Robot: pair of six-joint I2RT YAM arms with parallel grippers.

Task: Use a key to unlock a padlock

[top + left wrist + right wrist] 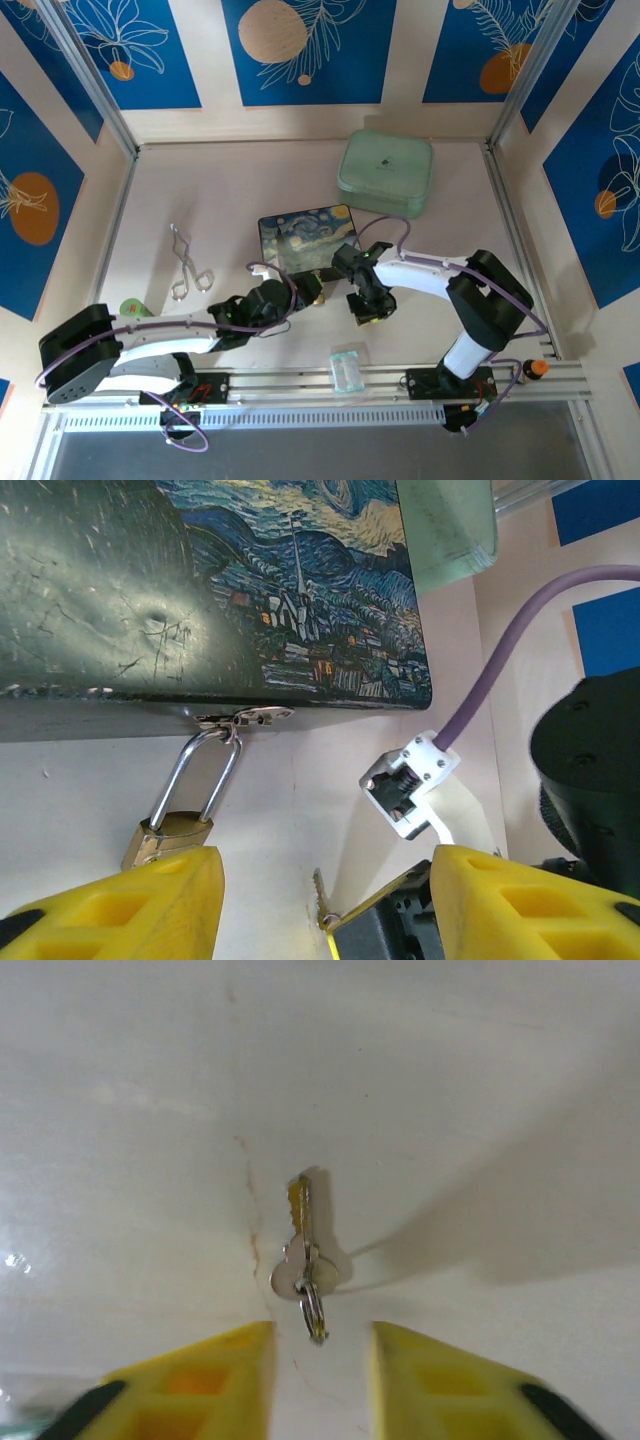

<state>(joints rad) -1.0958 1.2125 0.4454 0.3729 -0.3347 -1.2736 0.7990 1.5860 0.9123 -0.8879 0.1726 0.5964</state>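
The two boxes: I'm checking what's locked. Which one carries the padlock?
The Starry Night painted box: the padlock hangs by its shackle from its front hasp. The pale green box farther back shows no lock.

The padlock (165, 840) is gold with a shiny silver loop. The key (300, 1250) is silver. The box (300, 600) shows a dark blue swirly sky with yellow spots. The left gripper (320, 900) and right gripper (320, 1380) have yellow fingers. The cable (510, 660) is purple. The case (386, 172) is pale green. The walls (350, 70) are blue with orange circles and white leaves.
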